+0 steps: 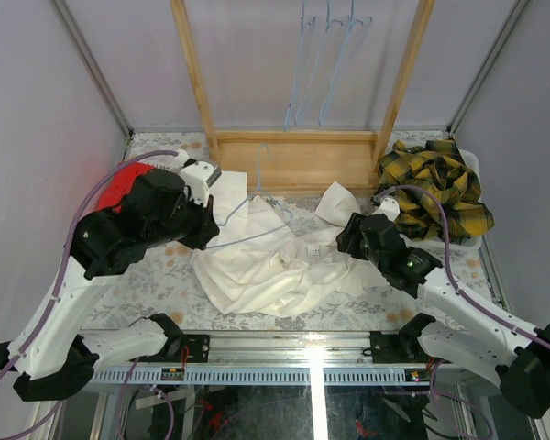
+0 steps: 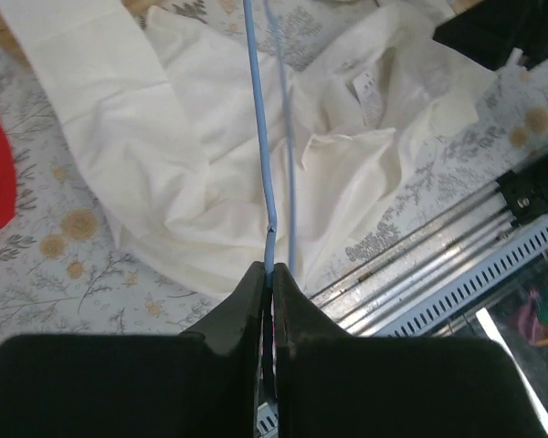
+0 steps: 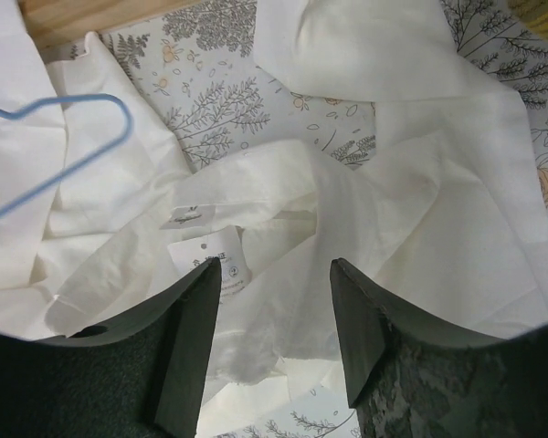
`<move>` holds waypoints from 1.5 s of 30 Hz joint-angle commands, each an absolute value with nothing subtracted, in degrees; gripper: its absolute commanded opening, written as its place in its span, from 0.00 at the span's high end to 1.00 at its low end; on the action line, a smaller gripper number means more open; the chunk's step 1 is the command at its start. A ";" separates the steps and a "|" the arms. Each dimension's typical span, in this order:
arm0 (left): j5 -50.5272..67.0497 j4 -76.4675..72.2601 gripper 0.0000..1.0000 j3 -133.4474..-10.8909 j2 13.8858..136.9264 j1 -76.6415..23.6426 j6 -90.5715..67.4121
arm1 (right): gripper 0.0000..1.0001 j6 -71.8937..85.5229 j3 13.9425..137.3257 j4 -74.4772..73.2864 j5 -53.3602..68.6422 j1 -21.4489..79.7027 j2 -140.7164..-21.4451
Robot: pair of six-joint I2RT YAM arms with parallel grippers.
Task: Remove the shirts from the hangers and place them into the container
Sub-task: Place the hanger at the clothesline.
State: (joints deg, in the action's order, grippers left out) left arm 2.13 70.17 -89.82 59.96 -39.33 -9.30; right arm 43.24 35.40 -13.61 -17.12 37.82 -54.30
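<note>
A red cloth (image 1: pixel 119 183) lay at the far left of the bench (image 1: pixel 156 284), partly hidden behind the left arm. The left claw (image 2: pixel 268 272) was clamped tight on the thin blue wire of a hanger (image 2: pixel 258 137), which ran away from it across a white shirt (image 1: pixel 257 266). That shirt lay crumpled and spread on the middle of the bench, in front of the wooden rack (image 1: pixel 298 160), with the hanger's hook showing near its far edge. More hangers (image 1: pixel 337 78) hung bare from the top of the rack.

The right claw (image 3: pixel 276 274) stood with its jaws apart just above the shirt's collar and its label (image 3: pixel 215 255), gripping nothing. To the right of it, a yellow-and-black plaid shirt (image 1: pixel 435 183) was heaped in the white basket (image 1: pixel 458 243) at the bench's far right corner, spilling over its rim.
</note>
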 commanded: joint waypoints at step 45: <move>6.31 56.41 1.00 -73.67 52.65 -39.27 -14.24 | 0.38 45.35 47.13 53.07 -8.28 46.05 -86.03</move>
